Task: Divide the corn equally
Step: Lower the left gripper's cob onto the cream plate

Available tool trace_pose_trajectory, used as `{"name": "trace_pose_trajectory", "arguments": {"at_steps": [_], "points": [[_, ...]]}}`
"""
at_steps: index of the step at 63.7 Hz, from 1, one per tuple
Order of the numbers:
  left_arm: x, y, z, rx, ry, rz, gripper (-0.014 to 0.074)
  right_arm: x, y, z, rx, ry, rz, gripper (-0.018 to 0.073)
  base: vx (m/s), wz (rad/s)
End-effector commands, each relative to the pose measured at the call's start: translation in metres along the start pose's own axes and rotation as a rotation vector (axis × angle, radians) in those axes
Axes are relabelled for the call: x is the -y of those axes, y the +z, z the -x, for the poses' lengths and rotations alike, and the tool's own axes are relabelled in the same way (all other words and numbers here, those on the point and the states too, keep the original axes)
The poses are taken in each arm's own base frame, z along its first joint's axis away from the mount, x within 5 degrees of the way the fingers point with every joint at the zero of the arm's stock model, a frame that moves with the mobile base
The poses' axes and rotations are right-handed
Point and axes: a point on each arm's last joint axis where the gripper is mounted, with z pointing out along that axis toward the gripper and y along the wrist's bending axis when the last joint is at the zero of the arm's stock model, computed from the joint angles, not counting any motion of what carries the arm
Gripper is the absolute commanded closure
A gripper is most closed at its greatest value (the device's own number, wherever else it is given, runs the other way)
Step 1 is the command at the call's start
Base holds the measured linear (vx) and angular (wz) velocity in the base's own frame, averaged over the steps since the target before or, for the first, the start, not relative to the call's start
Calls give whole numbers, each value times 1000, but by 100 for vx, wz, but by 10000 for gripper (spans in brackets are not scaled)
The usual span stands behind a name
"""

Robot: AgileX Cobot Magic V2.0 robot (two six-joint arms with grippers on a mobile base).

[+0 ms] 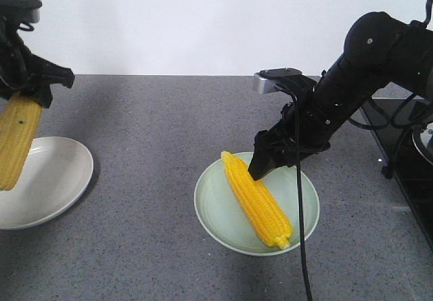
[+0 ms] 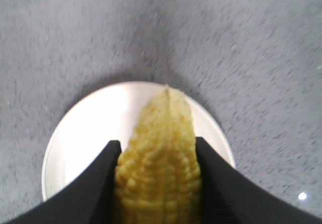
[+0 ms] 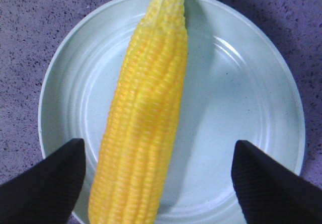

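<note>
At the left edge of the front view, the left gripper (image 1: 26, 93) is held above the grey countertop (image 1: 155, 125), its black arm only partly in frame. A pale yellow cob (image 1: 16, 139) is clamped between its fingers (image 2: 95, 183) near the thick end and hangs almost upright, tapered tip downward, over the white plate (image 1: 57, 179). In the left wrist view the cob's tip is seen against the plate's upper rim; whether it touches the plate cannot be told. Nothing else is seen on that plate, though part of it is cut off by the frame.

The right arm is stretched in from the right edge, bent at the elbow and angled down toward the middle of the counter, with a small grey camera mounted at the wrist. The right gripper (image 1: 260, 166) is poised just over the pale green plate (image 1: 223, 213), its jaws spread wide — in the right wrist view the two black fingertips (image 3: 45, 183) stand well apart on either side of the cob, gripping nothing.

A deep yellow cob (image 1: 257, 199) lies flat in the green plate, set diagonally — in the front view its blunt end is toward the camera and its other end reaches the far left rim beside the gripper. At the right edge a dark surface with cables is visible.
</note>
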Motion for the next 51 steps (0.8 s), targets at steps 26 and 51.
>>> {"name": "trace_pose_trajectory", "arguments": {"at_steps": [26, 51], "points": [[-21, 16, -6, -14, -62, 19, 603, -22, -38, -6, 61, -42, 14, -17, 0, 0], [-20, 41, -2, -54, -58, 17, 603, -27, -48, -9, 85, -54, 4, -17, 0, 0]]}}
